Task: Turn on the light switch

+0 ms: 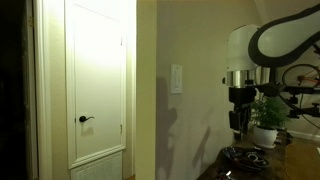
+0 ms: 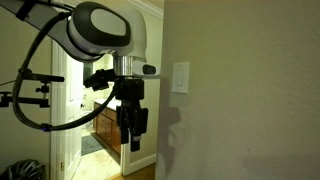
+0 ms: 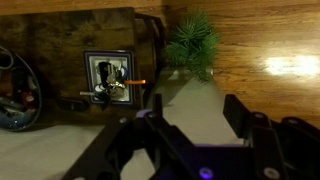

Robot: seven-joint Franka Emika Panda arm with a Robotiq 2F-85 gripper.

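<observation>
The light switch (image 1: 176, 78) is a small upright white plate on the beige wall; it also shows in an exterior view (image 2: 180, 77). My gripper (image 1: 240, 124) hangs pointing down, to the right of the switch and lower than it. In an exterior view the gripper (image 2: 131, 135) hangs left of the switch and below it, apart from the wall. In the wrist view the two black fingers (image 3: 195, 108) stand apart with nothing between them. The switch is out of the wrist view.
A white door (image 1: 97, 85) with a black lever handle (image 1: 85, 119) stands left of the wall corner. A potted green plant (image 1: 267, 118) sits on a wooden table below the arm, also in the wrist view (image 3: 190, 42). A small square tray (image 3: 110, 79) lies on dark wood.
</observation>
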